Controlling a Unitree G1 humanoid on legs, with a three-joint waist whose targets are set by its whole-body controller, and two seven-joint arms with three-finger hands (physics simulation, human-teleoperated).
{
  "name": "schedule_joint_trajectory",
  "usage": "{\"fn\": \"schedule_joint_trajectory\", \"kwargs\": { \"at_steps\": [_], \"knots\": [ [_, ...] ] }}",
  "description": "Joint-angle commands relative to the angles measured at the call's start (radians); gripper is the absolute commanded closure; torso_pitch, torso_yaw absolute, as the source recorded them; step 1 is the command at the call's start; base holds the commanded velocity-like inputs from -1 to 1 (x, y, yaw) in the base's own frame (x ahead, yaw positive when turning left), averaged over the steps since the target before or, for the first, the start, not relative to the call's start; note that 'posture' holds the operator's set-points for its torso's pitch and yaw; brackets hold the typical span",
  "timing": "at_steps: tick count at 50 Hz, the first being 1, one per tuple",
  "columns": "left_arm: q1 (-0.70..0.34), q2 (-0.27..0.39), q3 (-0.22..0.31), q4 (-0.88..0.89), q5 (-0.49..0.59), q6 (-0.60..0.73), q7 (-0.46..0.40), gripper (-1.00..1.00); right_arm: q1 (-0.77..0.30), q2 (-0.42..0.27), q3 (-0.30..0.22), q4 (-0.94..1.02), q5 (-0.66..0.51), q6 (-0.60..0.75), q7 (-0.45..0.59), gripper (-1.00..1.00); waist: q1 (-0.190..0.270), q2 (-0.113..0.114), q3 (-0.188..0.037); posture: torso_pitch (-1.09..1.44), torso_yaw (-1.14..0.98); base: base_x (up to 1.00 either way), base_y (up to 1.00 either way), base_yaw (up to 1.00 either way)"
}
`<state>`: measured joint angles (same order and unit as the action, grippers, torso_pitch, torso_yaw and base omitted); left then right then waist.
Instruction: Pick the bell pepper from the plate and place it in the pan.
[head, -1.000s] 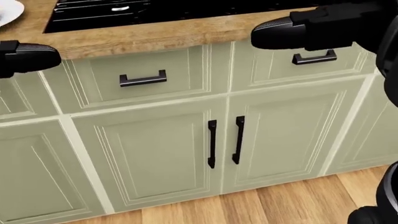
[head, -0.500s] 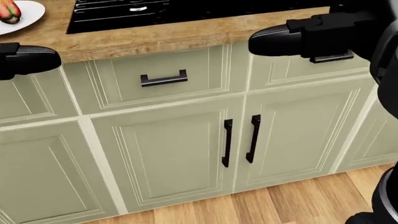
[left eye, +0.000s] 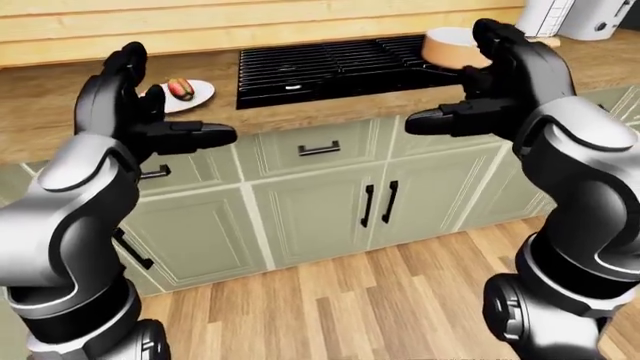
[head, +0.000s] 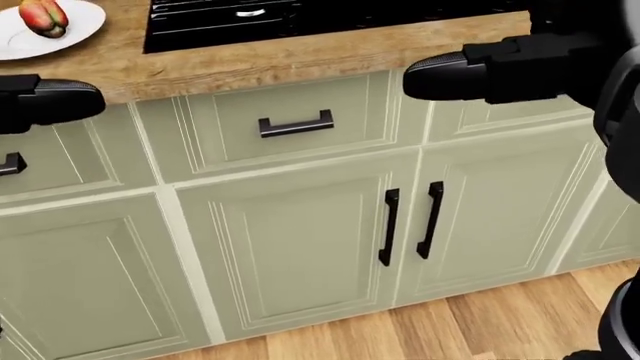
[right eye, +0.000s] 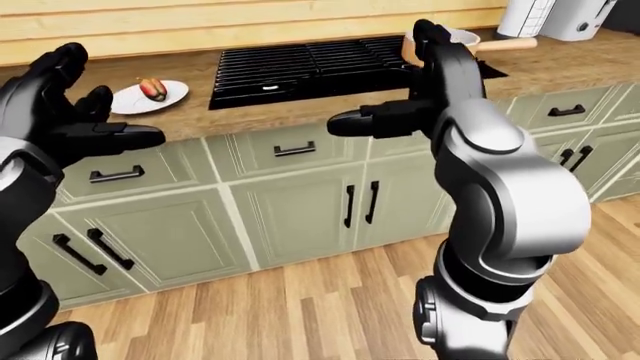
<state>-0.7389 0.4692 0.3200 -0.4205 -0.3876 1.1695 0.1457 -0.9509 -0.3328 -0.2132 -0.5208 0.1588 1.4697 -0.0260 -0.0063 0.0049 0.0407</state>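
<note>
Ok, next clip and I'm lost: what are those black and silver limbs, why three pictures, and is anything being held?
These are simulator renders from three cameras on a humanoid robot's head, looking out over its own arms. The left robot hand and right robot hand are both raised, fingers open, holding nothing. The head view points lower, mostly at the green cabinets; the two eye views show nearly the same wider scene. On the wooden counter sits a white plate with the bell pepper on it, left of the black stove. The pan stands at the stove's right end, partly hidden behind the right robot hand. The robot stands on the wooden floor, short of the counter.
</note>
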Motion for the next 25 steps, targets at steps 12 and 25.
{"fn": "schedule_joint_trajectory", "kwargs": {
  "at_steps": [12, 25],
  "knots": [
    [-0.032, 0.008, 0.006, -0.029, -0.002, -0.026, 0.000, -1.00, -0.021, -0.013, -0.015, -0.020, 0.003, -0.030, -0.010, -1.00, 0.007, -0.017, -0.024, 0.00, 0.00, 0.00, 0.18, 0.00],
    [-0.027, 0.001, 0.000, -0.027, 0.002, -0.031, 0.000, -1.00, -0.017, -0.011, -0.013, -0.025, 0.009, -0.025, -0.016, -1.00, -0.003, 0.025, -0.021, 0.00, 0.00, 0.00, 0.18, 0.00]
  ]
}}
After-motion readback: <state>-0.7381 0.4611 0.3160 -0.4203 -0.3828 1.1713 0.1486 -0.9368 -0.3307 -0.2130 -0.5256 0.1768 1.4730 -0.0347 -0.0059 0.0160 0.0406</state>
